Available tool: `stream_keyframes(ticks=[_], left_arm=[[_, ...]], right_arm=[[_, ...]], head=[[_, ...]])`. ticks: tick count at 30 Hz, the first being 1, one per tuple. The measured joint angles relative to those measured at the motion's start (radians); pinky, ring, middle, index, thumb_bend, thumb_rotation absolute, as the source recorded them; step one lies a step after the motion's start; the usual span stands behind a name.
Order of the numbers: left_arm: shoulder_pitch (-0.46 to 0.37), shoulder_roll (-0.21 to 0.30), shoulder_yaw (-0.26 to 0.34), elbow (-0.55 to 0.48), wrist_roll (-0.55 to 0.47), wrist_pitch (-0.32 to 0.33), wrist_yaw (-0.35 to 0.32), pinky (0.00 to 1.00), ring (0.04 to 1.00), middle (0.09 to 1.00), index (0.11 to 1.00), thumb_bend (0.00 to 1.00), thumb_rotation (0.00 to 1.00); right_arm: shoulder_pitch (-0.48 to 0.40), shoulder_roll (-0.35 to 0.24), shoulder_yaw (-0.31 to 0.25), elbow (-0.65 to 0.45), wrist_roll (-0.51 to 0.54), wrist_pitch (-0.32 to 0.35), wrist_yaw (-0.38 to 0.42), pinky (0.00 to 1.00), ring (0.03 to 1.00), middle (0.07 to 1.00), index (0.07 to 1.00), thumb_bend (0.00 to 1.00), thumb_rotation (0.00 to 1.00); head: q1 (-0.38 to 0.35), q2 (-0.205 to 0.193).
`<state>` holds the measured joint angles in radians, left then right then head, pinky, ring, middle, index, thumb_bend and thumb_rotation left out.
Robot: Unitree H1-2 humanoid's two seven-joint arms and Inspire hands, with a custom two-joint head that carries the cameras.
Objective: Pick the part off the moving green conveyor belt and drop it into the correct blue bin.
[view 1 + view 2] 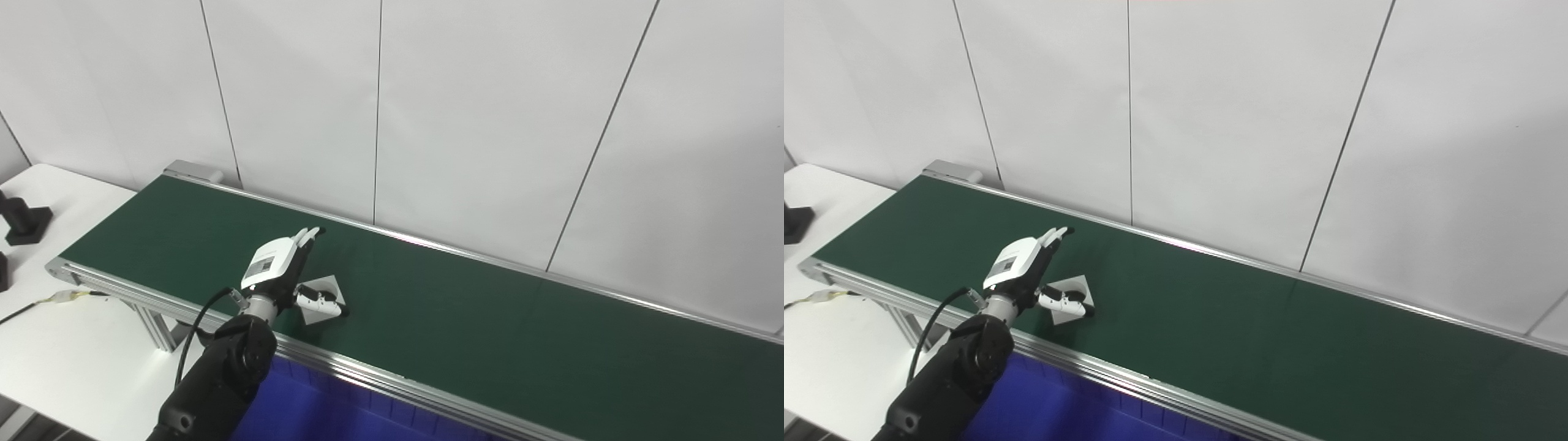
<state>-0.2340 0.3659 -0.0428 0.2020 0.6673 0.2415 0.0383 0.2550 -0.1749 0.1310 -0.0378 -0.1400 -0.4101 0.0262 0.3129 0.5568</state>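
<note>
the flat white square part on the dark green conveyor belt is partly covered by the left hand, so its near-left corner is hidden. whether the fingers touch it cannot be told. the blue plastic bin is cut off by the bottom edge. black blocks on the white counter are cropped at the left edge.

White table at left w/ black blocks, possibly fixtures; cable across it; panelled wall behind.
</note>
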Motion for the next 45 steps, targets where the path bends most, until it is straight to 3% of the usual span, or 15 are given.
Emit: stream_keyframes(ticks=[6,11,17,22,23,25,27,31,45], left_arm=[[-0.022,0.002,-0.024,0.084,-0.018,0.002,-0.013,0.83,0.933,0.973,0.939,0.91,0.18],[-0.058,0.001,-0.040,0.148,-0.046,-0.011,0.003,0.83,0.927,0.972,0.939,0.93,0.19],[-0.074,-0.018,-0.054,0.207,-0.066,-0.072,0.071,0.74,0.860,0.912,0.889,0.84,0.11],[-0.081,-0.076,-0.039,0.289,-0.083,-0.164,0.233,0.58,0.654,0.717,0.735,0.66,0.00],[-0.085,-0.083,-0.038,0.306,-0.095,-0.188,0.263,0.53,0.600,0.570,0.614,0.58,0.00],[-0.092,-0.099,-0.036,0.336,-0.103,-0.231,0.306,0.48,0.461,0.511,0.562,0.52,0.00],[-0.092,-0.116,-0.041,0.340,-0.116,-0.259,0.333,0.46,0.429,0.495,0.535,0.50,0.00],[-0.092,-0.134,-0.060,0.340,-0.122,-0.290,0.334,0.45,0.428,0.503,0.511,0.50,0.00],[-0.079,-0.109,-0.076,0.320,-0.171,-0.344,0.266,0.47,0.436,0.511,0.503,0.50,0.00]], right_arm=[[0.003,0.003,0.000,-0.002,0.000,0.000,0.000,0.87,0.861,0.878,0.931,0.63,0.26],[0.013,0.006,-0.004,-0.008,0.000,0.000,0.000,0.86,0.857,0.876,0.926,0.64,0.29],[0.018,0.014,-0.009,-0.016,-0.003,0.000,0.000,0.84,0.845,0.868,0.922,0.65,0.31],[0.030,0.020,-0.013,-0.035,-0.007,0.000,-0.001,0.83,0.838,0.864,0.921,0.63,0.30],[0.030,0.020,-0.014,-0.036,-0.008,0.000,-0.001,0.82,0.838,0.864,0.921,0.63,0.30],[0.031,0.020,-0.016,-0.036,-0.008,0.000,-0.001,0.83,0.838,0.864,0.921,0.63,0.29],[0.032,0.021,-0.019,-0.036,-0.006,0.000,-0.001,0.83,0.835,0.861,0.919,0.63,0.28],[0.030,0.027,-0.022,-0.036,-0.005,0.000,-0.001,0.83,0.836,0.865,0.918,0.64,0.29],[0.028,0.033,-0.032,-0.035,-0.004,0.000,-0.004,0.82,0.824,0.850,0.906,0.67,0.28]], head=[[-0.005,0.005],[-0.006,0.008],[-0.008,0.012],[-0.011,0.017],[-0.011,0.017],[-0.011,0.018],[-0.011,0.018],[-0.014,0.018],[-0.020,0.015]])
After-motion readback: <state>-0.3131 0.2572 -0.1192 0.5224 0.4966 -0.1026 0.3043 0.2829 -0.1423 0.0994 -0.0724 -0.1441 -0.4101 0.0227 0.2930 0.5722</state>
